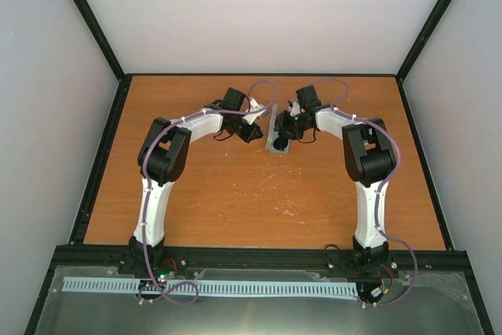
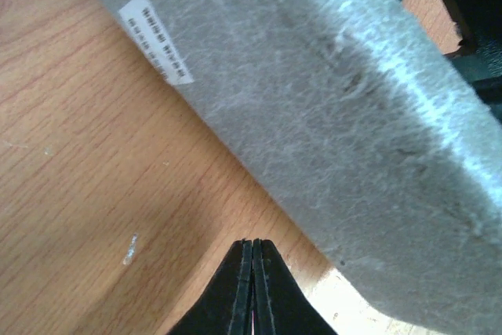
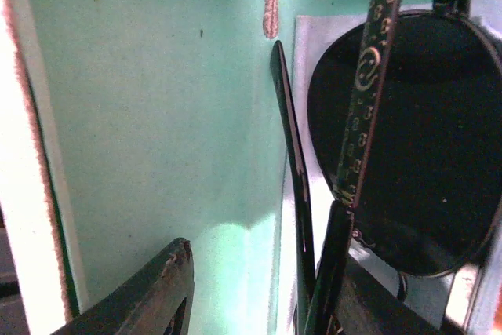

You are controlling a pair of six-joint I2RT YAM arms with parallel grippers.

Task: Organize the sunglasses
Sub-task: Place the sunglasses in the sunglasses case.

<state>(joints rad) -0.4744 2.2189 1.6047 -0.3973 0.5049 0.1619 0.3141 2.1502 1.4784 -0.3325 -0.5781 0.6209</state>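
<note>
From above, only a grey case (image 1: 278,144) shows on the counter (image 1: 235,194), midway along and toward its far edge, between both arms. The right wrist view looks inside it: the sunglasses (image 3: 423,139) rest against a blue cloth (image 3: 310,45) within the green lining (image 3: 157,115). The right gripper (image 3: 267,288) seems parted (only one finger shows clearly). The left gripper (image 2: 252,284), fingers pressed together, hovers beside the case's felt outside.

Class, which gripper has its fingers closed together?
The left gripper: its black fingers meet beside the grey case. On the right gripper they stand apart over the green lining.
</note>
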